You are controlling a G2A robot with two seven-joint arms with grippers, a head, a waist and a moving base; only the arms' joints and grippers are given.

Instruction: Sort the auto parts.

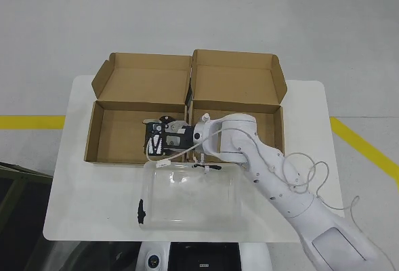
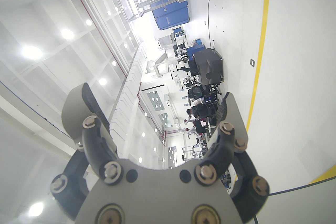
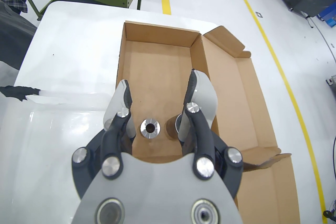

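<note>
Box floor (image 3: 157,64) — metal part (image 3: 150,128) under spread right claw (image 3: 159,78).

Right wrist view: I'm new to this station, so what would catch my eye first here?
The open right gripper hangs over a brown cardboard box on the white table. On the box floor beneath it lies a shiny round metal part with a centre hole.

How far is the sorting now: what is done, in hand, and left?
Done: one silver metal part and a second part, half hidden, lie in the left cardboard box. In hand: nothing; the right tool hangs open above them, and the left tool is open too. Left: perhaps the black piece at the clear tray corner; I cannot tell what it is.
</note>
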